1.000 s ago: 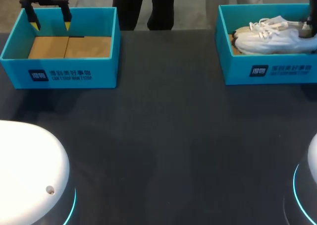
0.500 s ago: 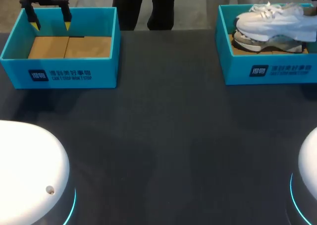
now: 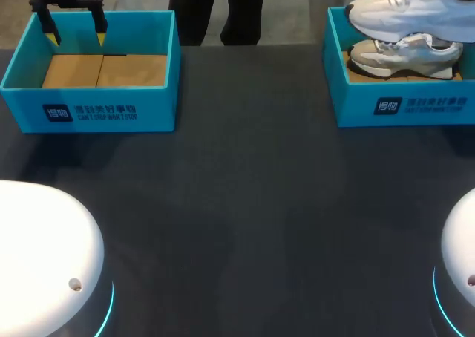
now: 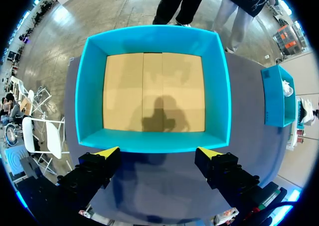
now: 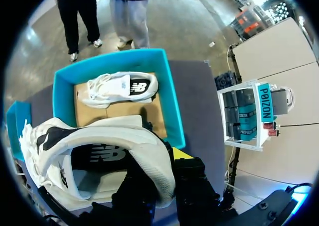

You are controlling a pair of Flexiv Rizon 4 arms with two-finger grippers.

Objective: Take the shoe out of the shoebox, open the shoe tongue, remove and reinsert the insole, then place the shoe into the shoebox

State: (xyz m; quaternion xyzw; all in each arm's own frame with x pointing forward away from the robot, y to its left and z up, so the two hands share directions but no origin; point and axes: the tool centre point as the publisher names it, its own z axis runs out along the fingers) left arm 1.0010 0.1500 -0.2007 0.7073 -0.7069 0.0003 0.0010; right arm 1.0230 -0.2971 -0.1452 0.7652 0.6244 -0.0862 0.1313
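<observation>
**Shoe held up over the right box**

The shoe (image 3: 404, 9) hangs from the right gripper (image 5: 162, 171), which is clamped on its heel. One finger goes down inside the heel opening and the other, its yellow tip showing, presses on the outside. The rest of the shoe, white with its laces up, stretches out to one side of the gripper, above the rim of the right box (image 3: 401, 103).

That box lies ahead of and below the gripper. A second shoe (image 3: 404, 57) rests in it on a brown cardboard floor. In the right wrist view it is apart from the held shoe.

The left gripper (image 3: 76, 36) has its fingers spread wide with nothing between them. The left box (image 3: 89, 110) lies just ahead of its tips, showing its cardboard floor. From the head view the tips hang at that box's far wall.

Both boxes stand well apart on the dark table (image 3: 245, 203).
</observation>
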